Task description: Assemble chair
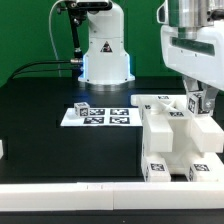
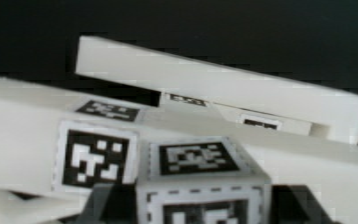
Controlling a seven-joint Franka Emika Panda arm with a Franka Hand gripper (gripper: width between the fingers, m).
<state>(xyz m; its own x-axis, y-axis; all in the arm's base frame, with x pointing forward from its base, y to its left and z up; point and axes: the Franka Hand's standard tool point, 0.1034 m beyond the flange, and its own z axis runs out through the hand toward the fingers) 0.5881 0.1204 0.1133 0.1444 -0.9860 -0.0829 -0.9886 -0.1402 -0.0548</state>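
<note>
The chair (image 1: 172,140) is a white blocky structure of panels and blocks with square tags, standing on the black table at the exterior view's right. My gripper (image 1: 197,104) hangs over its far right part, shut on a small white tagged block (image 1: 198,101). In the wrist view the block (image 2: 201,170) sits between my dark fingers (image 2: 108,205), its tagged faces towards the camera. Behind it lie the chair's white panels (image 2: 211,80), very close. Whether the block touches the chair is hidden.
The marker board (image 1: 96,116) lies flat on the table to the left of the chair. The robot base (image 1: 105,50) stands behind it with a black cable. A white rail (image 1: 70,200) runs along the table's front edge. A small white piece (image 1: 2,150) shows at the left edge.
</note>
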